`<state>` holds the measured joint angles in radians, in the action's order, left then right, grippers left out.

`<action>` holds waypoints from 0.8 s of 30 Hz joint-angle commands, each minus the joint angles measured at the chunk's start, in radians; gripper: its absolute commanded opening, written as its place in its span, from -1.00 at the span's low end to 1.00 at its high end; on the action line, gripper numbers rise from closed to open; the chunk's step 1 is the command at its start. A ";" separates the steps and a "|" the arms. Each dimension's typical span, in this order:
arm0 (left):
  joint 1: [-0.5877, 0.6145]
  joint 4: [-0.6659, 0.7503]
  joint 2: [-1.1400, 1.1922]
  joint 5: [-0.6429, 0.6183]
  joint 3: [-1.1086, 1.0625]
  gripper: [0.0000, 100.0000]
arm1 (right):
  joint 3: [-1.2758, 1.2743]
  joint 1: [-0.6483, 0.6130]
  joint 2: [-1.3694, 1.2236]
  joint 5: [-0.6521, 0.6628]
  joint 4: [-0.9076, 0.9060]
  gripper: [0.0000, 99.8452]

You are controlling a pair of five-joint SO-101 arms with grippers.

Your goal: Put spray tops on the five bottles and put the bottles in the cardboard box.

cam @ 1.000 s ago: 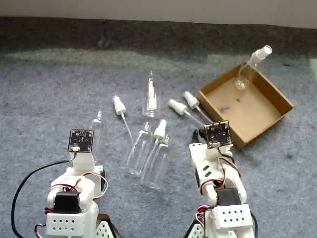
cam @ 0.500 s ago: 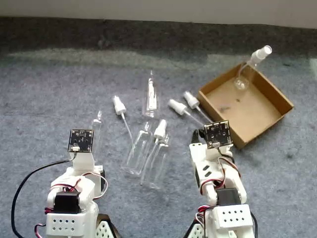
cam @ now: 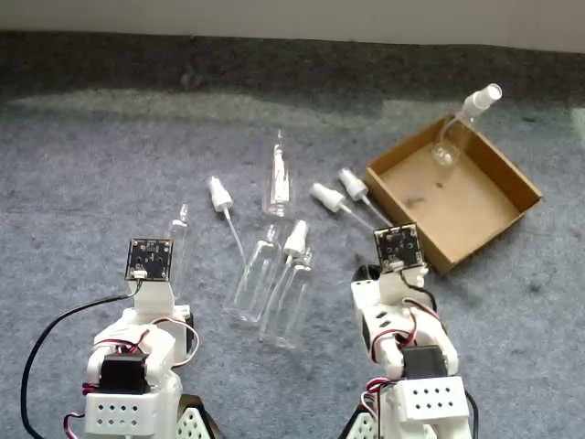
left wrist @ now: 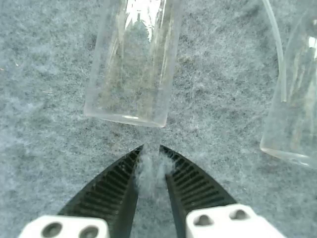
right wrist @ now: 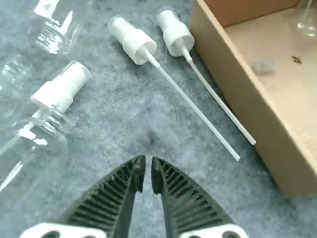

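Honestly, the main risk was the loose spray tops (right wrist: 132, 39) lying just beside the cardboard box (cam: 457, 206). Their long thin dip tubes ran side by side, so a pinch on a tube instead of a head would likely bend it or drag the neighbour along. The clear bottles (cam: 254, 272) lay on their sides on the carpet (cam: 110, 165) farther from the box. A nudge could roll them, and feeding a tube into a lying neck looked fiddly. Near the box's closest corner the right gripper (right wrist: 147, 173) hung short of those tops, jaws nearly pressed together on nothing. Well apart from the box, the left gripper (left wrist: 151, 163) sat just behind the base of an uncapped bottle (left wrist: 133, 59), jaws likewise nearly together, empty. The box held one capped bottle (cam: 454, 137) leaning on its far wall, top poking over the rim.
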<state>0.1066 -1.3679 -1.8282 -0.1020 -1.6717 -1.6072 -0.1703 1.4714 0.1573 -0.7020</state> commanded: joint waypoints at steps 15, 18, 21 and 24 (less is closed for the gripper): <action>0.007 0.015 -0.001 0.002 -0.024 -0.99 | 0.622 0.053 0.005 0.012 -0.407 -0.97; 0.007 0.015 -0.001 0.002 -0.024 -0.99 | 0.690 0.053 0.004 0.012 -0.453 -0.97; 0.007 0.015 -0.001 0.002 -0.024 -0.99 | 0.753 0.053 -0.024 0.012 -0.470 -0.97; 0.007 0.015 -0.001 0.002 -0.024 -0.99 | 0.837 0.051 -0.114 0.012 -0.470 -0.97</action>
<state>0.1066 -1.3679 -1.8282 -0.1020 -1.6717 -0.8938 -0.1289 1.4438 0.1588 -1.1684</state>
